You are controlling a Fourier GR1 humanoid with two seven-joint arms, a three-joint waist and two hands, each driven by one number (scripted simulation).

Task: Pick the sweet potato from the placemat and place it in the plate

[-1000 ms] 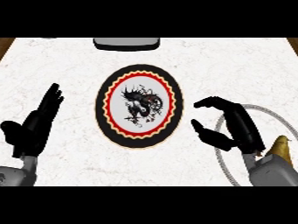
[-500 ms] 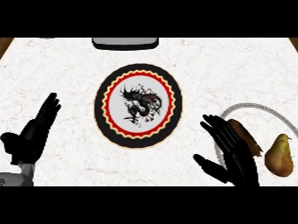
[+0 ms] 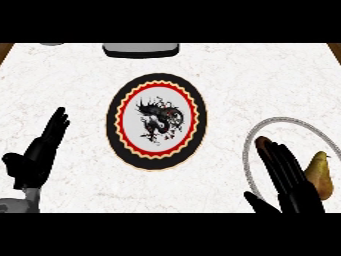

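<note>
Sweet potato still on the placemat
Right robot hand (image 3: pixel 291 182) open over the stiff, probably weighty sweet potato (image 3: pixel 262 144); grasp mid-body.

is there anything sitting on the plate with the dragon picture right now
No, the plate shows only its dragon picture and red-and-black rim.

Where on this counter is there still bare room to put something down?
Bare counter lies between the left hand and the plate, and between that plate and the placemat. The strip before the grey object is also bare. The placemat is crowded: right hand, sweet potato and pear.
</note>
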